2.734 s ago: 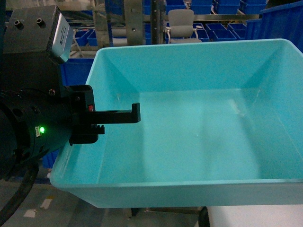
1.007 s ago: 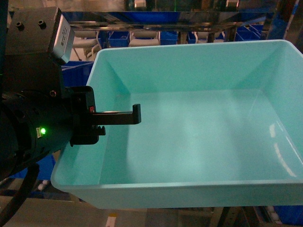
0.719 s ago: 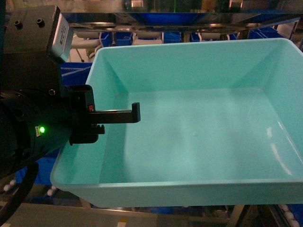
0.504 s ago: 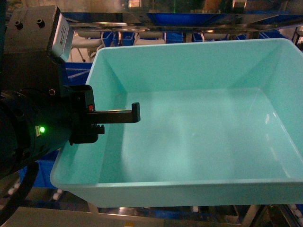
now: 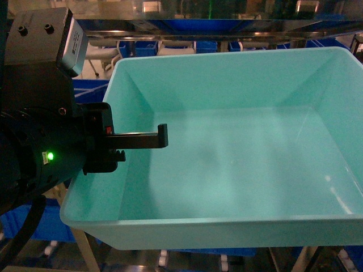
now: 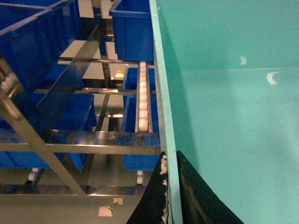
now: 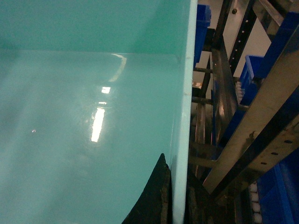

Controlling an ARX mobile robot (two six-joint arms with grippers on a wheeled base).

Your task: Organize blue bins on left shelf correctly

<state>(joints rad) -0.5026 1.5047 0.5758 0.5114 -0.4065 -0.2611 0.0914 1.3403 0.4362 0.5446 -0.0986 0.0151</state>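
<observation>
Between the left gripper's (image 6: 170, 196) two dark, scuffed fingers sits the thin left wall of the turquoise bin (image 5: 238, 170), pinched tight. On the opposite side, the right gripper (image 7: 174, 200) likewise clamps the right wall, one worn black finger inside, the other outside. Smooth, glossy plastic with tapered walls and a rolled rim, the tub hangs above the steel shelf (image 6: 93, 140), whose white rollers (image 6: 142, 102) run beside royal-blue crates (image 6: 133, 28).

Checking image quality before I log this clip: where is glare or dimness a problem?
Head view: dim, bluish; the turquoise bin reads clearly, the steel shelf behind is murky. Left wrist view: small glare spots on the bin wall. Right wrist view: bright streaks on the bin floor; finger dark.
</observation>
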